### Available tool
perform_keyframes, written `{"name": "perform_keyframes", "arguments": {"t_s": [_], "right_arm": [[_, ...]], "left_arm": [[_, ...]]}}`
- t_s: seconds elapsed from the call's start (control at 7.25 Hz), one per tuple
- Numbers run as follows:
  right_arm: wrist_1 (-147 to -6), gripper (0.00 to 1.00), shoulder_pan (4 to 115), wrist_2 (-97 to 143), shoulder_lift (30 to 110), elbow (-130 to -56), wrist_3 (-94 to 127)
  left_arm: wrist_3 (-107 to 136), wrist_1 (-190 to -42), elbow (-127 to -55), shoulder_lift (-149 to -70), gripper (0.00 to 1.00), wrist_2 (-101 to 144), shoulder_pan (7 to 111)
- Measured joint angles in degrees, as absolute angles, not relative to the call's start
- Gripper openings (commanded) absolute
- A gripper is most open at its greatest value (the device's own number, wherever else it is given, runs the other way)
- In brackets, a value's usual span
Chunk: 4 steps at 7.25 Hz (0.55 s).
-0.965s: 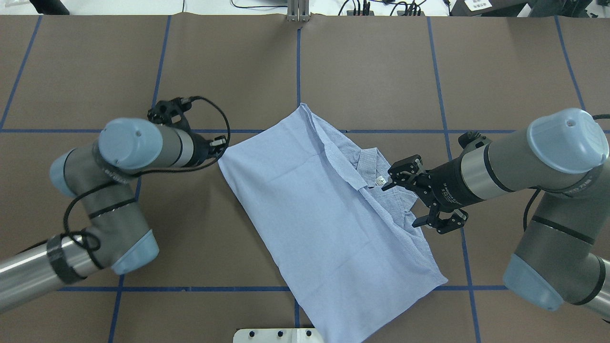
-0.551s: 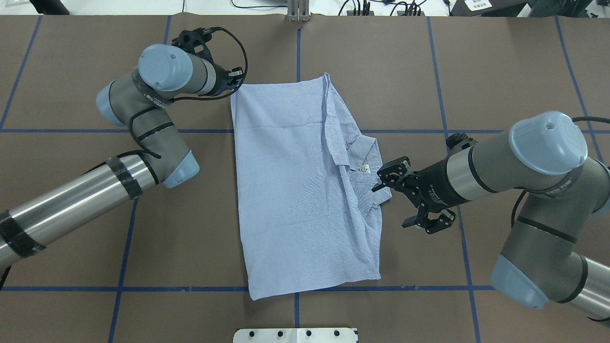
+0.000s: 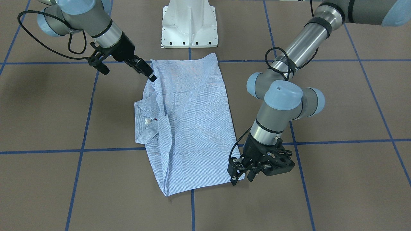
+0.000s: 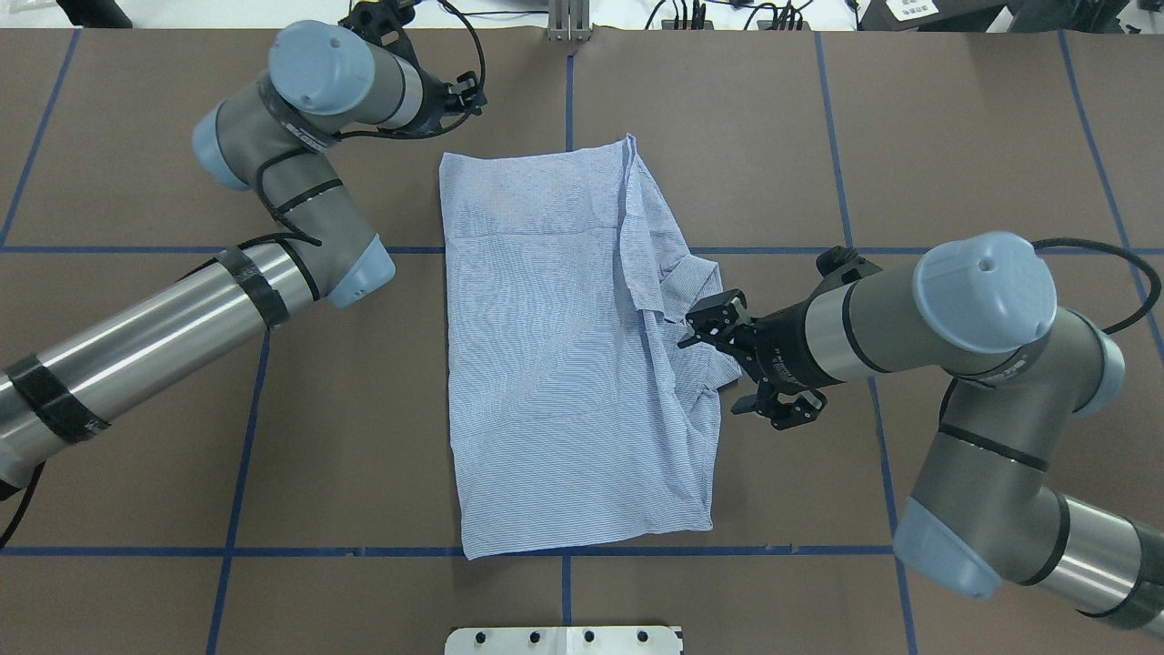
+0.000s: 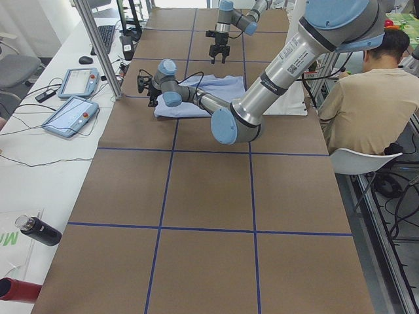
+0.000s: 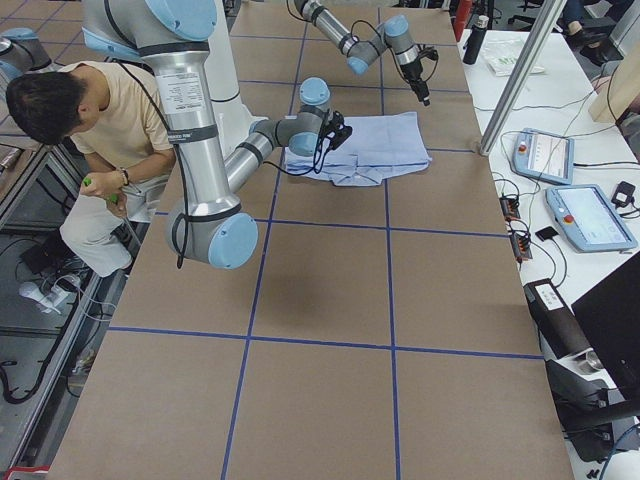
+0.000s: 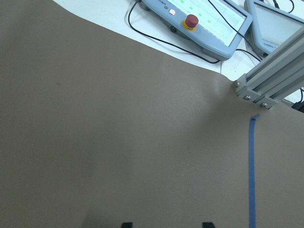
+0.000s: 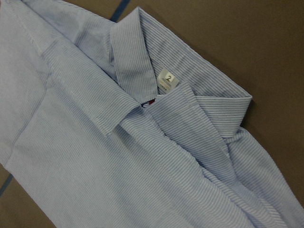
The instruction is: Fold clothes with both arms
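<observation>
So, the light blue-and-white striped button-up shirt (image 4: pixel 564 364) has swung from skewed to square with the blue tape grid on the brown table (image 4: pixel 955 136). It now lies flat, straight out from the white pedestal base (image 3: pixel 189 22), with its near edge just short of the base. The left black two-finger gripper (image 3: pixel 241 179) has let go. Its fingers are spread with nothing between them, just off the shirt corner farthest from the base on the left-arm side. The right black gripper (image 4: pixel 718 375) has crept inward, fingers spread over the rumpled collar (image 8: pixel 137 61) and white neck label (image 8: pixel 167 80). It isn't pinching anything; can't tell if the tips touch cloth. Alignment looks done. The collar side is probably the next grab.
</observation>
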<state>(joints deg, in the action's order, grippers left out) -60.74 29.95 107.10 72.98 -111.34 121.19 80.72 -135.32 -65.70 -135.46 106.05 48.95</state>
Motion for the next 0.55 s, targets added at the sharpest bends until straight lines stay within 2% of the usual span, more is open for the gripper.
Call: {"name": "perform_keyframes", "arguments": {"t_s": [0.14,0.28,0.55], "right_arm": [[-61.71,0.20,28.42,102.69,70.21,-109.12,121.07],[-64.48,0.00,27.31,99.79,65.81,-105.37,120.90],[-71.36,0.00,24.98,95.12,58.84,-100.35,111.74]], "left_arm": [[79.93,-135.24,-72.71,-130.34,0.67,111.16,51.58],[77.94,-135.15,-80.73,-123.85,0.67,115.08,54.28],[75.07,-134.91,-90.77,-114.34,0.67,118.48,57.49]]}}
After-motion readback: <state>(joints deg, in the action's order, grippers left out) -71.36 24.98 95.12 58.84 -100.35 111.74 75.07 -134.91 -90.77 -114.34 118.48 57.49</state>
